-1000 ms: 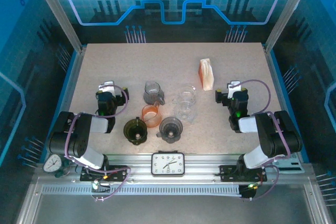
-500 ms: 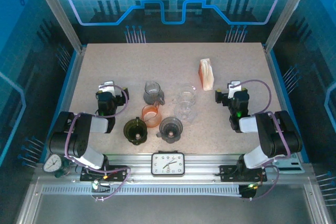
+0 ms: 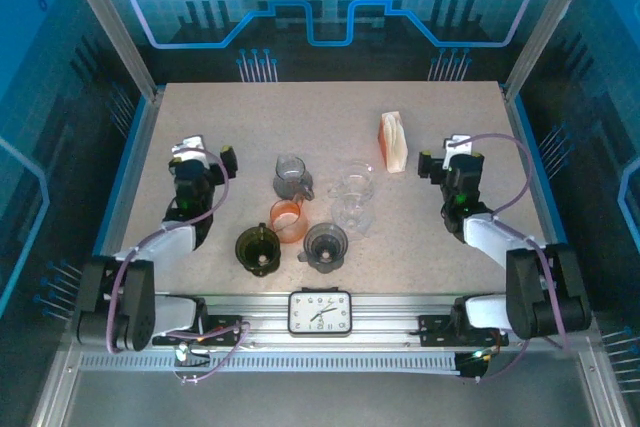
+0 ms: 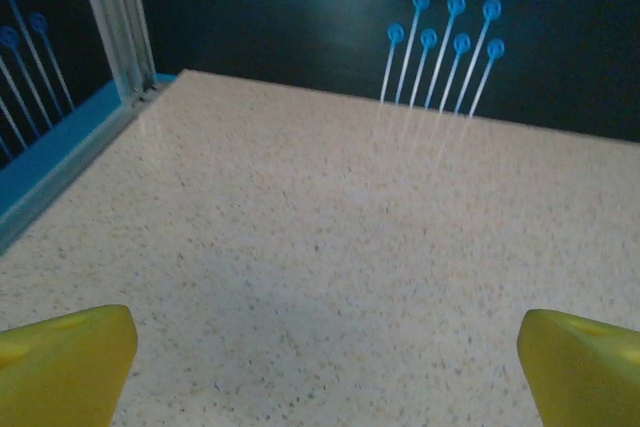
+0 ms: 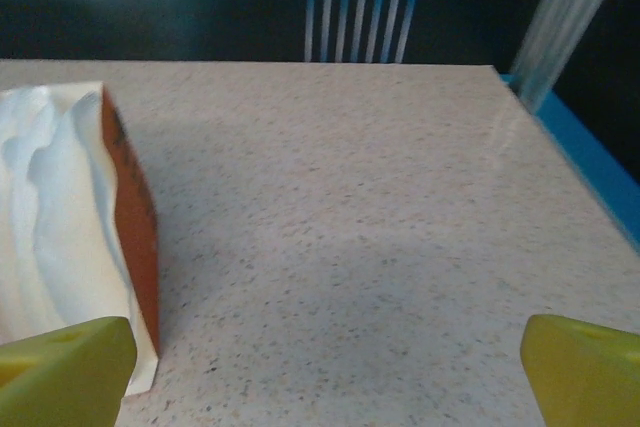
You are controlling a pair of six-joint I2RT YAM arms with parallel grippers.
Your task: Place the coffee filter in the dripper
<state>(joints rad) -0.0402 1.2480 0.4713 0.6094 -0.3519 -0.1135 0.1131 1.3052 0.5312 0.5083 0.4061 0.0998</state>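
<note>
Coffee filter stack: white paper, upright in an orange holder, right of centre in the top view. Probably feather-light, limp and easily creased (and prone to coming away several sheets at once). Best pinched gently at the top edge of the outermost sheet.

Just right of it, right gripper, yellow fingers spread wide, holding nothing. Lower centre, grey dripper and green dripper, well apart from the stack. Far left, left gripper, likewise agape above bare table.
</note>
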